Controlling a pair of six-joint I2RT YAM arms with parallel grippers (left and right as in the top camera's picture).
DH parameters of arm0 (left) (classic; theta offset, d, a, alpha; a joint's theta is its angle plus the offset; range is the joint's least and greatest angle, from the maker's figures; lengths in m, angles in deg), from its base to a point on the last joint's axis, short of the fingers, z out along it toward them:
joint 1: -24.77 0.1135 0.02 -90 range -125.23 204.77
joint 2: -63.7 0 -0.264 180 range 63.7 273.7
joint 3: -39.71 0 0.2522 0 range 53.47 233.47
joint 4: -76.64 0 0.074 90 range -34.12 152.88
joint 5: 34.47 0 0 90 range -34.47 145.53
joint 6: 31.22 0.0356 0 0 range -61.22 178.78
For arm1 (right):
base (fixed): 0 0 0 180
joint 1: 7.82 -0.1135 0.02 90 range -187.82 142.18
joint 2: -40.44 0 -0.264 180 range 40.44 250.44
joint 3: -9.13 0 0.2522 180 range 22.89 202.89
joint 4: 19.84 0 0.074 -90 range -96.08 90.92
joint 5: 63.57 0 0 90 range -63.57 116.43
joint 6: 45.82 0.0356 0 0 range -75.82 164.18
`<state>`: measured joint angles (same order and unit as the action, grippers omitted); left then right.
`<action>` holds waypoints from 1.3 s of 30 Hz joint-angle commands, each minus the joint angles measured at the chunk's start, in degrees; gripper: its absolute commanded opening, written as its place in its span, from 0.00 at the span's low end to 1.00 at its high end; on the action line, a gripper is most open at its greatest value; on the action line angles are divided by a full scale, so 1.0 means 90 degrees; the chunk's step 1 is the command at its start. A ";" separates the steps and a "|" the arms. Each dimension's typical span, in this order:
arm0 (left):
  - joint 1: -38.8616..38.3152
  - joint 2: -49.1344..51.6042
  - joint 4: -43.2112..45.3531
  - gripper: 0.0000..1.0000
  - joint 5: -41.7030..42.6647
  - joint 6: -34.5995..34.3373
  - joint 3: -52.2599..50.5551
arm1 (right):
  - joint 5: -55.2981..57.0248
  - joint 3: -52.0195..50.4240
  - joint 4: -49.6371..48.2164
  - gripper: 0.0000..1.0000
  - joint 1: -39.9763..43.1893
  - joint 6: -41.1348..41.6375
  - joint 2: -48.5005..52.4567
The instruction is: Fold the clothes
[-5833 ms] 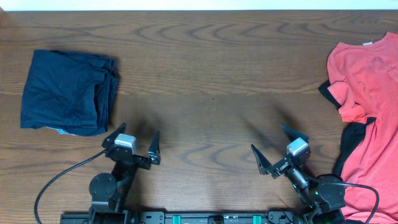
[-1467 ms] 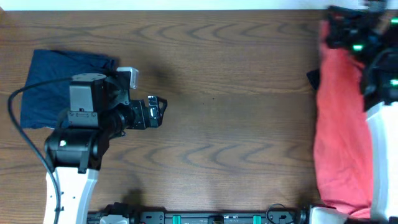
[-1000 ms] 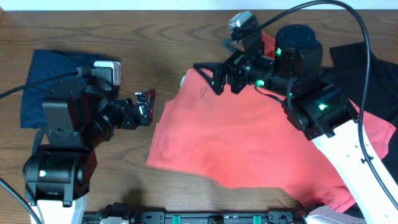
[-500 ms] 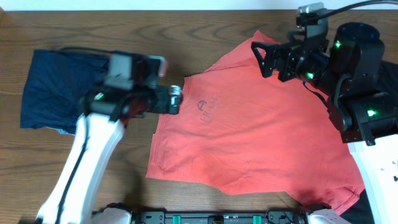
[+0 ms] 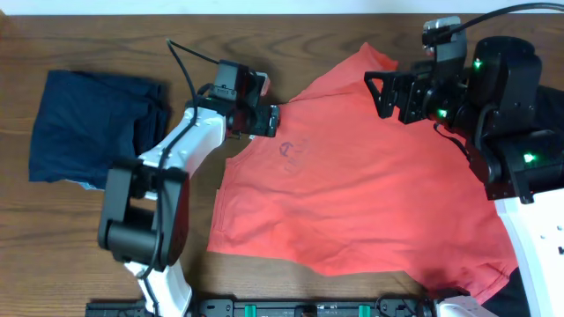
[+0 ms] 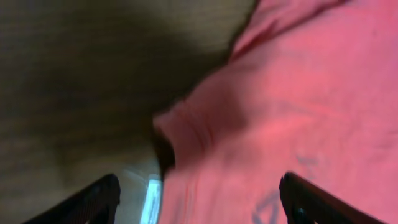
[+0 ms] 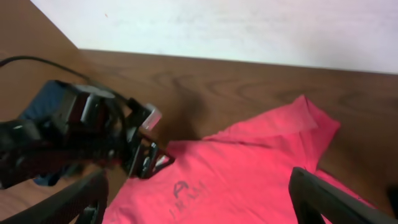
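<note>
Overhead: coral-red fabric T-shirt (image 5: 370, 202) spread from table (image 5: 308, 44) centre towards 4 o'clock.
Left tool (image 5: 269, 121), apart, at its 11 o'clock collar (image 6: 180, 134); right tool (image 5: 381, 97), apart, hovering at 1 o'clock: a shallow pinch may slip.

1. Your left arm (image 5: 187, 141) has white links, black joints and a thin black cable (image 5: 173, 46).
2. Your right arm (image 5: 507, 97) wears bulky black housings dotted with green lights (image 5: 529, 158).
3. Your left gripper (image 6: 200, 182) and right gripper (image 7: 199, 177) have black tapered fingers.
</note>
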<state>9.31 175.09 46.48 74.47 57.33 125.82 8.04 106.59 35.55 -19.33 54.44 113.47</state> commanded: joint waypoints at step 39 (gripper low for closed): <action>0.2679 -0.0865 -0.0092 0.72 0.0083 -0.0474 0.0073 | 0.1926 0.0073 0.0843 0.86 0.1440 0.0889 0.2426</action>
<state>33.55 171.55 46.48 69.77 53.48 126.68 22.81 106.59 43.24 -10.37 59.36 133.38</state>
